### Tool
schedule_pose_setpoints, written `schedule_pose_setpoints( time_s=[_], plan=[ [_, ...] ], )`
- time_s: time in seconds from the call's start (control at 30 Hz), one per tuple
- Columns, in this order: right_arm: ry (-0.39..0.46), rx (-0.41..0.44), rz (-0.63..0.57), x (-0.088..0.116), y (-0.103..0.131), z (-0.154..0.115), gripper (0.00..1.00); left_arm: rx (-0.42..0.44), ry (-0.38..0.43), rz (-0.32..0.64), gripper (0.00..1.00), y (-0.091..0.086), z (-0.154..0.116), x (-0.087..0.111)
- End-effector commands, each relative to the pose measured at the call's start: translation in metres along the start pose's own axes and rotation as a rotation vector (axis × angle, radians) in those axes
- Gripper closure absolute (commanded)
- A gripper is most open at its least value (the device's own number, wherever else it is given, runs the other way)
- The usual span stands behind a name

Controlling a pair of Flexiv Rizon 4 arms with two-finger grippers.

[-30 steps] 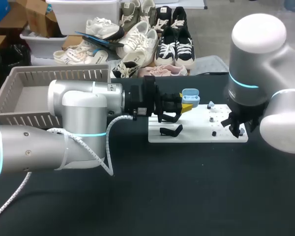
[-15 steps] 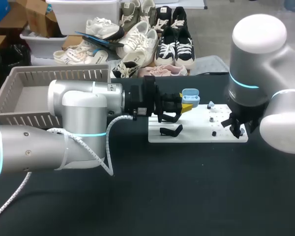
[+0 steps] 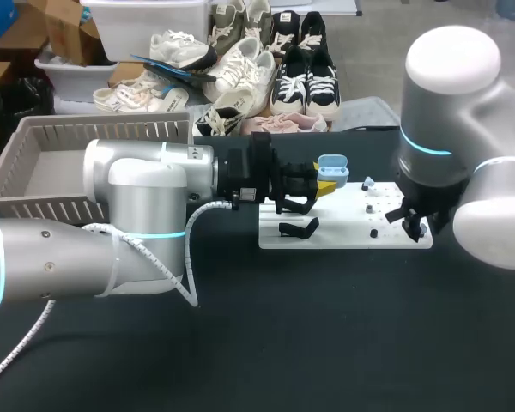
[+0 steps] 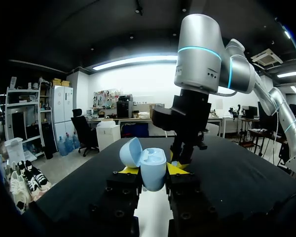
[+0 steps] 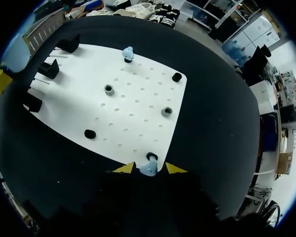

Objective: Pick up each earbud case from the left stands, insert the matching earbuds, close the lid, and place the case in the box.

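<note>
One black table [image 3: 326, 343] carries the lot, w/ a white board [image 3: 343, 233] right of its middle as ref. point. Left arm [image 3: 137, 184] comes in from the board's left side and lies level, ending over the board's left half. Right arm [image 3: 451, 103] stands over the board's right end, pointing down at it. Grey slatted basket [image 3: 34, 137] sits well off to the left of the board, on the far side and partly behind the left arm. Three black stands [image 5: 48, 69] line the board's left end, approx. in a row. Left end effector [image 4: 150, 170] is closed narrow on a pale blue earbud case [image 4: 152, 180], one yellow tip on each side. It holds the case above the board's far edge near the middle, w/ lid [image 4: 130, 151] swung open. Right end effector [image 5: 149, 169] is low over the board's right end. A pale blue earbud [image 5: 148, 171] sits right at it, just beside a black ring holder [image 5: 151, 157] at a board corner; can't tell if it is gripped or only framed. Second pale blue earbud [image 5: 128, 52] rests on a peg at the board's far edge, well apart from the first. Small grey and black pegs [image 5: 108, 89] dot the rest of the board.
</note>
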State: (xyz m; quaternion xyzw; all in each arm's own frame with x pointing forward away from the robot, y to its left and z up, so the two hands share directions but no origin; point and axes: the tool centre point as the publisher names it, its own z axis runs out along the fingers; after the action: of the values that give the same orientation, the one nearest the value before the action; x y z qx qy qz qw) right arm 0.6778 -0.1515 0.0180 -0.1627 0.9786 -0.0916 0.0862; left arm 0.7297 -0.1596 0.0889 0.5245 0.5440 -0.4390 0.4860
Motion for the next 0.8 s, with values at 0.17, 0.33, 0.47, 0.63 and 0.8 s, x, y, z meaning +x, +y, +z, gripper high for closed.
schedule_pose_setpoints(
  time_s=[0.17,0.33,0.47,0.63,0.8],
  plan=[
    [-0.004,0.004,0.005,-0.0008,0.0028,0.0005,0.72,-0.004,-0.002,0.002,1.00,-0.0014,-0.0006,0.0005],
    [-0.001,0.006,0.006,-0.0010,0.0033,0.0003,0.74,-0.004,-0.002,0.002,1.00,-0.0014,-0.0006,0.0005],
    [0.001,0.006,0.009,-0.0010,0.0035,0.0001,0.79,-0.004,-0.002,0.002,1.00,-0.0014,-0.0006,0.0005],
    [0.002,0.004,0.011,-0.0006,0.0029,0.0011,0.80,-0.004,-0.002,0.002,1.00,-0.0014,-0.0006,0.0005],
    [0.003,0.002,0.013,-0.0010,0.0021,0.0018,0.87,-0.004,-0.002,0.002,1.00,-0.0014,-0.0006,0.0005]
  ],
)
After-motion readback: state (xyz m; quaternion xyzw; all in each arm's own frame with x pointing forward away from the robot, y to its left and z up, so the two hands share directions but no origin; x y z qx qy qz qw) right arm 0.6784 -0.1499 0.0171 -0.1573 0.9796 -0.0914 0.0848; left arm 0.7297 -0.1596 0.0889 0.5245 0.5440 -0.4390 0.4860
